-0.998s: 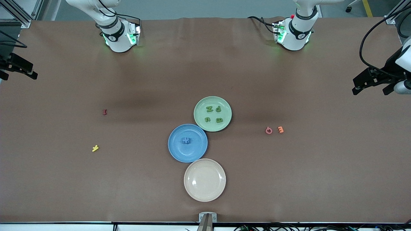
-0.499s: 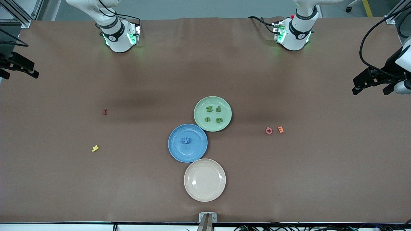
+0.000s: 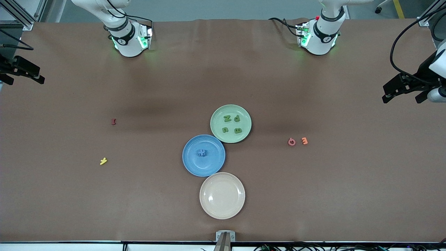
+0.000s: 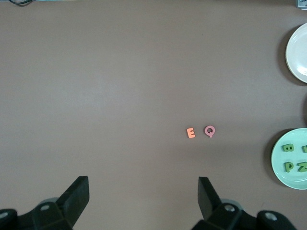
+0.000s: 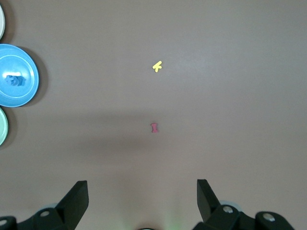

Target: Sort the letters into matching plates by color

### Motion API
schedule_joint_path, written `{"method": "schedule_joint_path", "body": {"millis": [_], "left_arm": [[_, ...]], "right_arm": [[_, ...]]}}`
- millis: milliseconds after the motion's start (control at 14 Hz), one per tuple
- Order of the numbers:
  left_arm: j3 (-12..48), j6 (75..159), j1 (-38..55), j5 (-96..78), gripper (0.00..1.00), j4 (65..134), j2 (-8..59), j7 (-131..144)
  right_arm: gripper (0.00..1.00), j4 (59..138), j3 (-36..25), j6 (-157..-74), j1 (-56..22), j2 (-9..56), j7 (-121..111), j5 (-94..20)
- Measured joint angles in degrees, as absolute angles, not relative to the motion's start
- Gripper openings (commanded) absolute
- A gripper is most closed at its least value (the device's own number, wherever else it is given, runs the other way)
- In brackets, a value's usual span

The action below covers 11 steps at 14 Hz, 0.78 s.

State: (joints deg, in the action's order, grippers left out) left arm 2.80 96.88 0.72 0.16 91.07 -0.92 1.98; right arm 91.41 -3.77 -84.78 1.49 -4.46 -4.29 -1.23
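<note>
- The sorting looks finished, as far as the views show. Four green letters (image 3: 231, 124) lie spread in the pale green plate (image 3: 244, 113), and the blue letters (image 3: 201, 152) sit in a tight stack at the middle of the blue plate (image 3: 195, 164). The stack hides how many there are, so I cannot count them.
- No blue or green piece lies loose on the worktop (image 3: 313, 195).
- Both plates sit near the worktop's middle with their rims touching. The green one is farther from the front camera, and a cream plate (image 3: 212, 184) with nothing in it is nearest the front edge.
- The plates are round, shallow and glossy, with raised rims that catch highlights. The letters look matte, thick and soft-edged, like cut foam. The worktop covering is a flat, dull brown sheet.
- Pieces outside the task lie loose: a pink Q (image 3: 291, 142) beside an orange E (image 3: 304, 141) toward the left arm's end, a red piece (image 3: 113, 121) and a yellow piece (image 3: 103, 161) toward the right arm's end.
- The left end effector (image 4: 144, 194) hangs high over the worktop's edge at the left arm's end, fingers spread wide and holding nothing.
- The right end effector (image 5: 142, 194) is likewise wide and bare, over the edge at the right arm's end. Both arms appear to be waiting.
</note>
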Motion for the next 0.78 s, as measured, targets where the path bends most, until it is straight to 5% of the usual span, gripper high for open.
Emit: {"method": "schedule_joint_path", "body": {"millis": [784], "left_arm": [[2.80,96.88,0.72,0.16,1.00,91.07,-0.92,1.98]], "right_arm": [[1.00,91.48,-3.92,-84.23,1.49,-4.63,-2.59,-1.23]]}}
